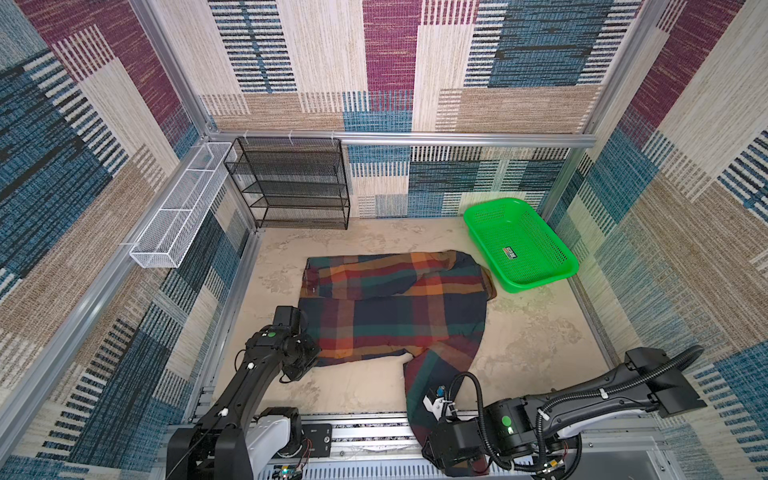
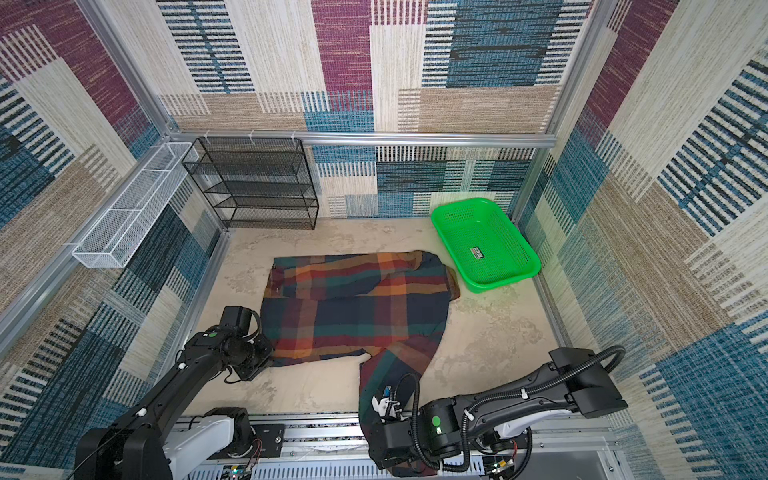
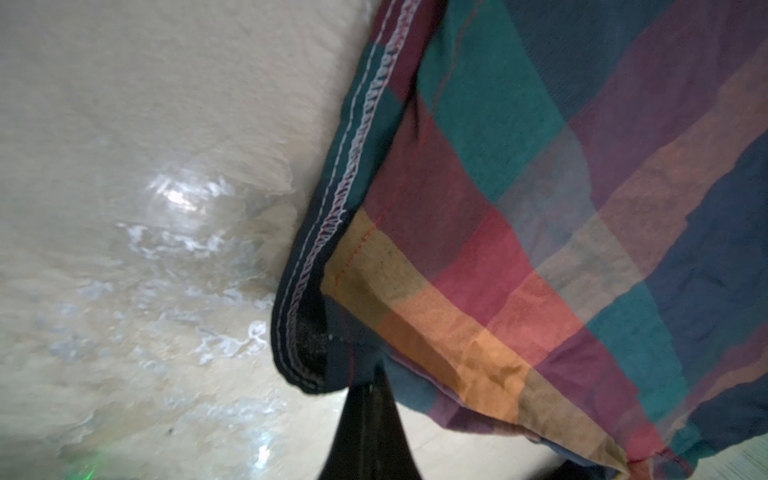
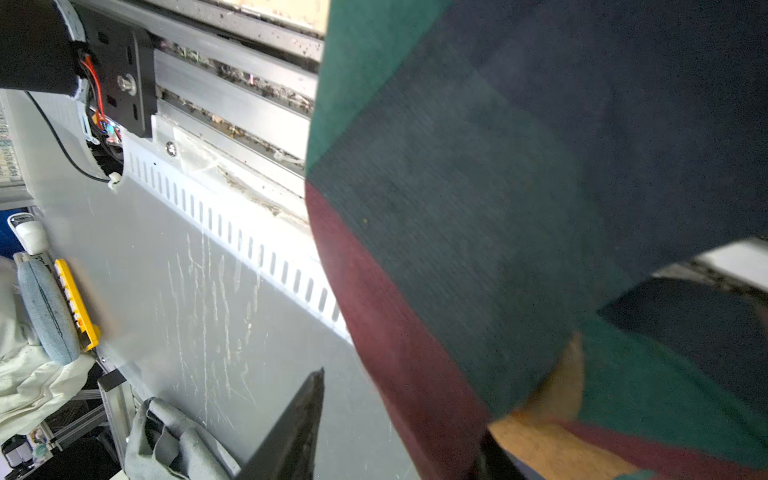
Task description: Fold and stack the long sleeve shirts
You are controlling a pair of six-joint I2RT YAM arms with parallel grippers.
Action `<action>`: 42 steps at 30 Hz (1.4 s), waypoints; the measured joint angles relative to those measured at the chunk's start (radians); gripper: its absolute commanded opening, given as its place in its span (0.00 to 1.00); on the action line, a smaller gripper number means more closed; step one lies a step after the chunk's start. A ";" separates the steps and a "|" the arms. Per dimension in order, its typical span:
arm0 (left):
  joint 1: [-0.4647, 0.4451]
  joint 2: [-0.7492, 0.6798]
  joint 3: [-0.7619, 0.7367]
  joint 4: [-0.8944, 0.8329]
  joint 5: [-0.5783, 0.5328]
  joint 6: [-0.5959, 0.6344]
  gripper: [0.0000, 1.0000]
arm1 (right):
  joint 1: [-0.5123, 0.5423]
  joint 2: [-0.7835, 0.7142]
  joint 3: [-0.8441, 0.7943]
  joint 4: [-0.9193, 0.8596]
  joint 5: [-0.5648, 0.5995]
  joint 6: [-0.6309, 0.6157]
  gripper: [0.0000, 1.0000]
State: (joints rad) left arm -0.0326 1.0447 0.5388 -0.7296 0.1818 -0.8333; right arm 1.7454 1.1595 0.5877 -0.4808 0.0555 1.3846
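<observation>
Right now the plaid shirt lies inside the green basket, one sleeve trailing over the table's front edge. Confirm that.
Not quite. The plaid shirt lies spread on the table, beside the green basket, which holds nothing; both top views show it. One sleeve does trail over the table's front edge.

Beige table (image 1: 540,332) bears shirt (image 1: 395,316), green basket (image 1: 544,279), black rack (image 1: 291,187).

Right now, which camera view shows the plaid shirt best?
Both top views: the plaid shirt shows nearly whole, spread on the table, one sleeve trailing toward the robot. The left wrist view shows only a stitched hem corner; the right wrist view, only a close patch.
</observation>
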 measured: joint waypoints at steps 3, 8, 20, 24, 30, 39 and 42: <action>0.000 -0.017 0.003 -0.003 0.000 0.000 0.00 | 0.000 0.005 0.000 0.012 0.002 0.000 0.21; 0.000 -0.081 0.034 -0.037 -0.016 0.000 0.00 | -0.002 -0.088 0.015 -0.035 0.038 0.002 0.00; 0.003 -0.140 0.131 -0.132 -0.099 0.000 0.00 | -0.076 -0.428 0.229 -0.444 0.259 0.050 0.00; 0.003 -0.138 0.151 -0.154 -0.123 0.000 0.00 | -0.090 -0.437 0.365 -0.600 0.359 0.050 0.00; 0.006 -0.129 0.190 -0.180 -0.150 0.000 0.00 | -0.098 -0.397 0.558 -0.769 0.520 0.025 0.00; 0.011 -0.055 0.269 -0.189 -0.160 0.000 0.00 | -0.159 -0.305 0.711 -0.825 0.689 -0.113 0.00; 0.011 -0.025 0.306 -0.192 -0.169 0.000 0.00 | -0.282 -0.242 0.744 -0.781 0.685 -0.246 0.00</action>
State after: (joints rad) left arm -0.0219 1.0199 0.8444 -0.9211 0.0128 -0.8337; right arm 1.4639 0.9173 1.3319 -1.2617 0.7403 1.1385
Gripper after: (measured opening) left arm 0.059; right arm 0.049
